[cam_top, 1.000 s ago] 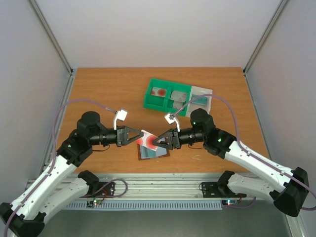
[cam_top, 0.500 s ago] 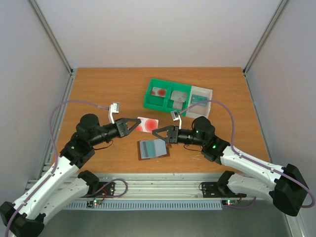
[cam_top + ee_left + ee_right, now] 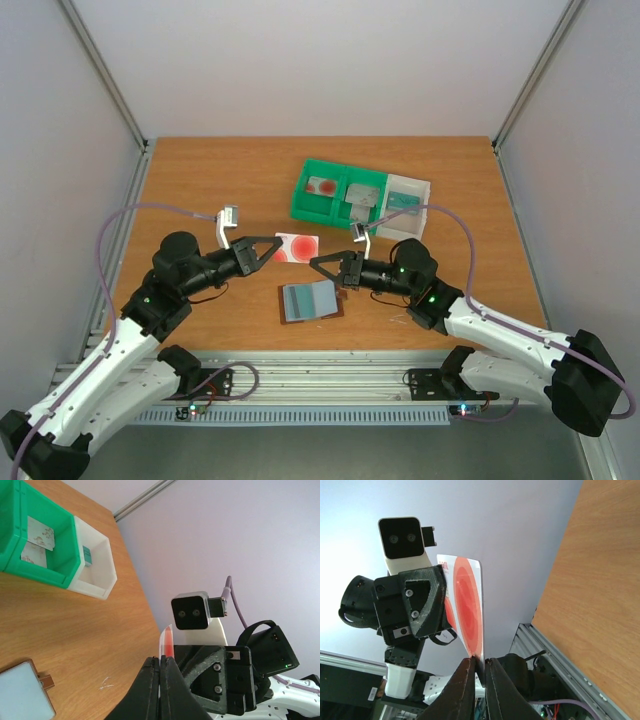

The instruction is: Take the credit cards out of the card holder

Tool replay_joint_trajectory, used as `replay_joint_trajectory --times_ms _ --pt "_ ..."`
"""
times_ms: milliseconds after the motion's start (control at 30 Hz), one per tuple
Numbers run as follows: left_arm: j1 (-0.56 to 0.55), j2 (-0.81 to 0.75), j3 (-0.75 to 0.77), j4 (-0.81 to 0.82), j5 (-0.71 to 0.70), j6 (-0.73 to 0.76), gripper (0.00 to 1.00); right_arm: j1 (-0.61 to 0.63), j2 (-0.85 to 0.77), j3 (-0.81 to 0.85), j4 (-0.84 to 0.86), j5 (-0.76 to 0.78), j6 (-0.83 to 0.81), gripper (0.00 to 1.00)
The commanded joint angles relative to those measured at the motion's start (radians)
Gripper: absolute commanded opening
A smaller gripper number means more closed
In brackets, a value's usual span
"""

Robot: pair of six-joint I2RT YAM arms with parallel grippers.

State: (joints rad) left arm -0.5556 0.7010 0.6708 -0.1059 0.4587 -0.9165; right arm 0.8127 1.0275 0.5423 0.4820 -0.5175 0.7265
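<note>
Bare wood lies open to the left of the card holder, out to the left edge of the table and the grey side wall there. More bare wood runs to the holder's right as far as the opposite wall. Just on the near side of the holder is the table's front edge, with the arm bases below it. Beyond the holder and a little to its right stands a green-and-white tray with cards lying in its compartments, and a free strip of wood separates the two.

The holder lies flat on the table and spread open, pale blue-grey pockets facing up. A thin brown rim runs around them and a small brown tab juts from one edge.

The left arm reaches in from the holder's left with its elbow bent. The left gripper hangs above the wood just beyond the holder's far left corner. Its fingers are pressed together on one end of a credit card, white with a red disc, held in the air clear of the holder. The right arm comes in high above the table from the holder's right. The right gripper faces the left one, with its tips at the card's other end, above the holder's far edge. Its fingers are drawn to a narrow slit, and the card's edge sits in that slit
</note>
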Motion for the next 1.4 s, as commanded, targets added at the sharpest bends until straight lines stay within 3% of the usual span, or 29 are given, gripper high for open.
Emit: replay_joint_trajectory --times_ms 0,200,267,333,433,600,1033,1367 --pt "0.002 -0.010 -0.011 0.061 -0.002 -0.005 0.00 -0.001 -0.011 -0.015 0.066 0.036 0.008 0.06" --pt "0.003 -0.012 -0.009 0.037 -0.010 0.006 0.00 -0.001 -0.024 -0.042 0.081 0.064 0.001 0.01" --pt "0.002 -0.016 -0.011 0.025 -0.018 0.009 0.07 -0.001 -0.019 -0.039 0.074 0.064 0.000 0.01" --pt "0.002 -0.021 -0.012 0.014 -0.026 0.010 0.26 -0.001 -0.014 -0.030 0.053 0.063 -0.003 0.01" --pt "0.002 -0.033 -0.001 -0.038 -0.053 0.024 0.62 -0.001 -0.011 -0.019 0.009 0.088 -0.016 0.01" --pt "0.002 -0.017 0.034 -0.171 -0.109 0.074 0.97 -0.003 -0.005 -0.010 -0.062 0.133 -0.054 0.01" --pt "0.002 0.021 0.002 -0.294 -0.132 0.215 0.99 -0.025 0.123 0.294 -0.589 0.366 -0.313 0.01" --pt "0.002 0.074 -0.045 -0.328 -0.164 0.290 0.99 -0.090 0.336 0.423 -0.621 0.417 -0.353 0.01"
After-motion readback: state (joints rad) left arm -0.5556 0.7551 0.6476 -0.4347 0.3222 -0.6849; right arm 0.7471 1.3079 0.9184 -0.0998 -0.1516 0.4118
